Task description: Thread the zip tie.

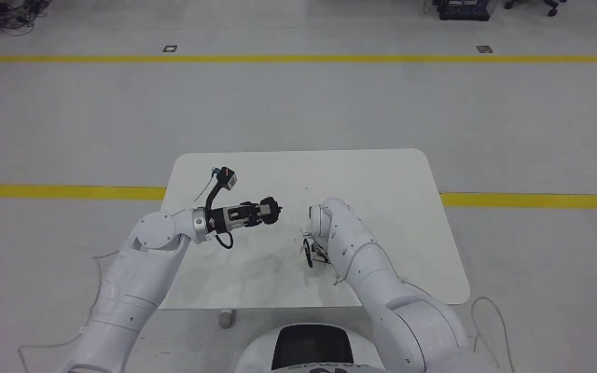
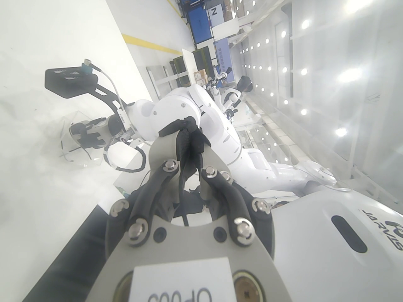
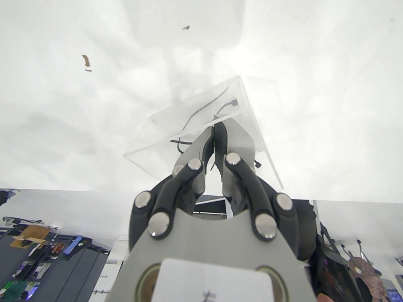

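Nothing is threaded yet: the right gripper (image 3: 214,131) fingers (image 3: 222,141) are pressed together among zip ties (image 3: 204,108) in a clear box (image 3: 163,127); the left gripper (image 2: 188,128) fingers are closed above the table (image 1: 392,186).

Left gripper (image 2: 188,135): tips are wrapped in black; what is pinched there cannot be told.
Black strand (image 2: 183,199): upper end is hidden between the left fingers (image 2: 163,150); tie or cable cannot be told.
Right gripper (image 3: 214,128): tips are veiled by the box (image 3: 151,133) wall; a held tie cannot be made out.
Ties (image 3: 204,106): some ends are covered by the right gripper.
Top view: ties are too small to be told.
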Tool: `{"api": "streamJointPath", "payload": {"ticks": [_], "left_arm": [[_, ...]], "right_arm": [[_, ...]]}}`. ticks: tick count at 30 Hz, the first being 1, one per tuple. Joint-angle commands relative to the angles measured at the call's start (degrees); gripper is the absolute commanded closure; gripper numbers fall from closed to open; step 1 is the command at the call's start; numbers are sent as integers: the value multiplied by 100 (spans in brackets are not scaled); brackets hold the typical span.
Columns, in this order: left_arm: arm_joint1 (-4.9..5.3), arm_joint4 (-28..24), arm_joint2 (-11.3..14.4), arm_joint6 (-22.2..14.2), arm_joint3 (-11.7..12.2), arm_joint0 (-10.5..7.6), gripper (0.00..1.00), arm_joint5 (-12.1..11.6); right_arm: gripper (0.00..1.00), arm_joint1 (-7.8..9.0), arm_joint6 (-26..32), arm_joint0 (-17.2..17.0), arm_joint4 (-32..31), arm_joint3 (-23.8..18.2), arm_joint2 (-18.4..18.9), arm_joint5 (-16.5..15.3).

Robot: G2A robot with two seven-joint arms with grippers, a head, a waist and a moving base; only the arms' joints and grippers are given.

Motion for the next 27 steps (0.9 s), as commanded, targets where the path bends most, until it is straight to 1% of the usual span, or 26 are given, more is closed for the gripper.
{"api": "streamJointPath", "payload": {"ticks": [1, 8, 13, 16, 20, 25, 27], "left_arm": [[0, 0, 0, 0, 0, 0, 100, 0], [0, 0, 0, 0, 0, 0, 100, 0], [0, 0, 0, 0, 0, 0, 100, 0], [0, 0, 0, 0, 0, 0, 100, 0], [0, 0, 0, 0, 0, 0, 100, 0], [0, 0, 0, 0, 0, 0, 100, 0], [0, 0, 0, 0, 0, 0, 100, 0]], "right_arm": [[100, -4, -11, 1, 0, -1, 6, 0], [100, -16, -40, -71, 0, -149, -11, 0], [100, 1, 12, -242, 0, -494, -47, 0], [100, 30, 88, -420, 0, -853, -66, 0], [100, 80, 315, -736, 0, -1487, -116, 0], [100, 188, 606, -1282, 0, -2568, -184, 0], [100, 259, 700, -1489, 0, -2997, -242, 0]]}}
